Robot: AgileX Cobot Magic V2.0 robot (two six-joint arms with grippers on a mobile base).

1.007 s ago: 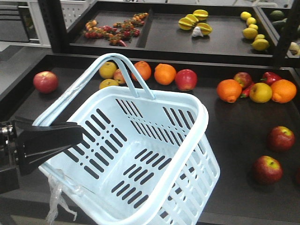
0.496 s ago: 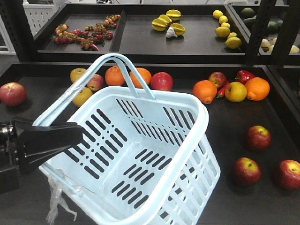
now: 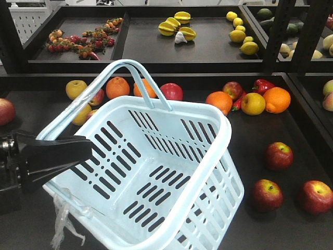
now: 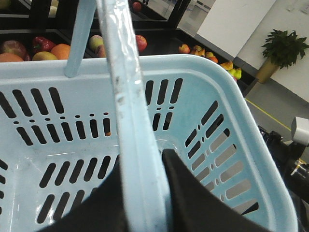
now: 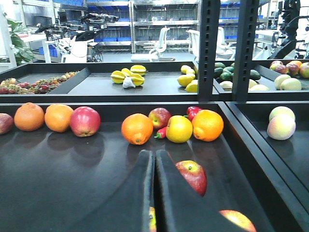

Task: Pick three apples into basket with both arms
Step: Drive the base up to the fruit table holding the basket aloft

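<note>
Pale blue basket [image 3: 156, 172] hangs tilted from the left gripper [image 3: 83, 148]; three apples [image 3: 268, 194] lie on the dark shelf [image 3: 255, 140] at its right. Left wrist: that gripper clamps the basket's handle [image 4: 130, 121]. Right wrist: right gripper [image 5: 154, 162] pressed together, empty, over the shelf

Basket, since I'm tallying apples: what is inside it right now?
No fruit shows inside the basket; its slotted floor is bare. The left gripper hides a little at the left rim. The apples lie outside on the shelf.

Glossy plastic basket [image 3: 205, 112], smooth faintly reflective black shelf [image 3: 260, 159], shiny waxy apples [image 3: 267, 194].
</note>
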